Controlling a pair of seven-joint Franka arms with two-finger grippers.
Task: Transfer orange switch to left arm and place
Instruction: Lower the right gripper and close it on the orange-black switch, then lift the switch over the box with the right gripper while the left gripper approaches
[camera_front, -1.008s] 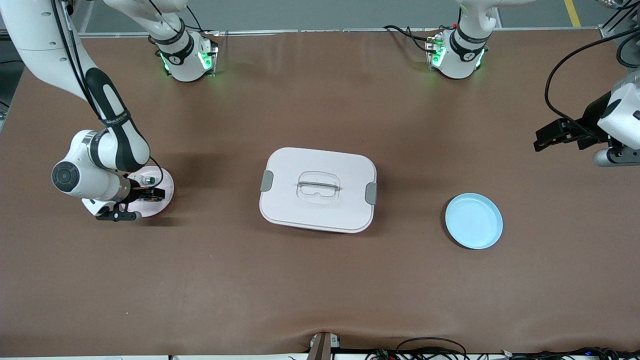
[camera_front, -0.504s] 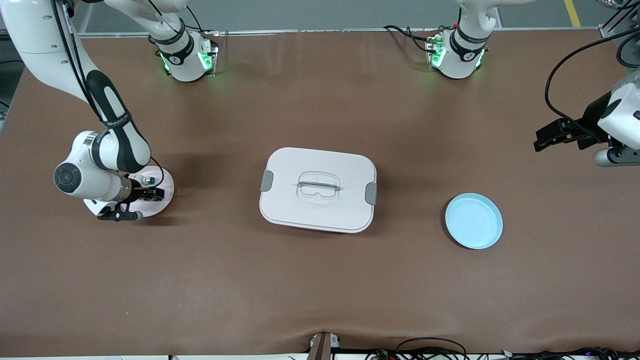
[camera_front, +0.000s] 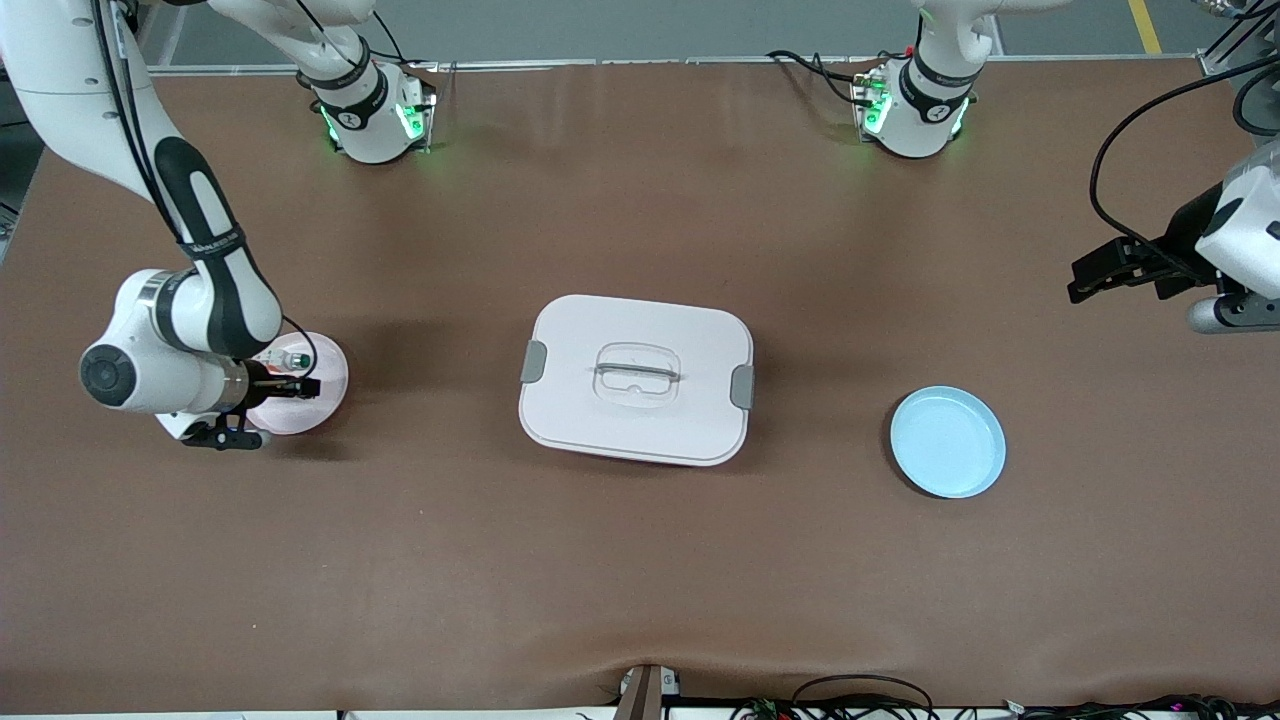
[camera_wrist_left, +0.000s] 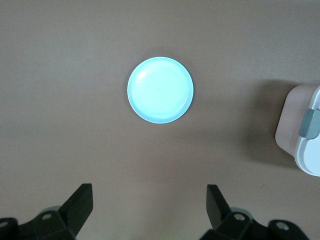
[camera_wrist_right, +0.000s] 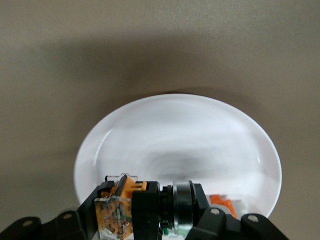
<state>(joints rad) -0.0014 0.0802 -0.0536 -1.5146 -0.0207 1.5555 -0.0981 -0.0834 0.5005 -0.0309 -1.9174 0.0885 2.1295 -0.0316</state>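
The orange switch (camera_wrist_right: 117, 212), black-bodied with an orange block and a silver ring, sits crosswise between the fingers of my right gripper (camera_wrist_right: 150, 216), which is shut on it just above a pale pink plate (camera_wrist_right: 175, 145). In the front view that right gripper (camera_front: 292, 387) hangs over the pink plate (camera_front: 325, 395) toward the right arm's end of the table. The white lidded box (camera_front: 636, 378) stands mid-table. My left gripper (camera_front: 1085, 280) waits open in the air at the left arm's end of the table, and the left gripper (camera_wrist_left: 148, 197) holds nothing.
A small white switch with a green cap (camera_front: 298, 358) stands on the pink plate beside the right gripper. A light blue plate (camera_front: 947, 441) lies between the box and the left arm's end; the left wrist view shows this blue plate (camera_wrist_left: 160, 90) and a corner of the box (camera_wrist_left: 302, 145).
My right gripper has shut on the orange switch, and has risen slightly. The left arm has not moved.
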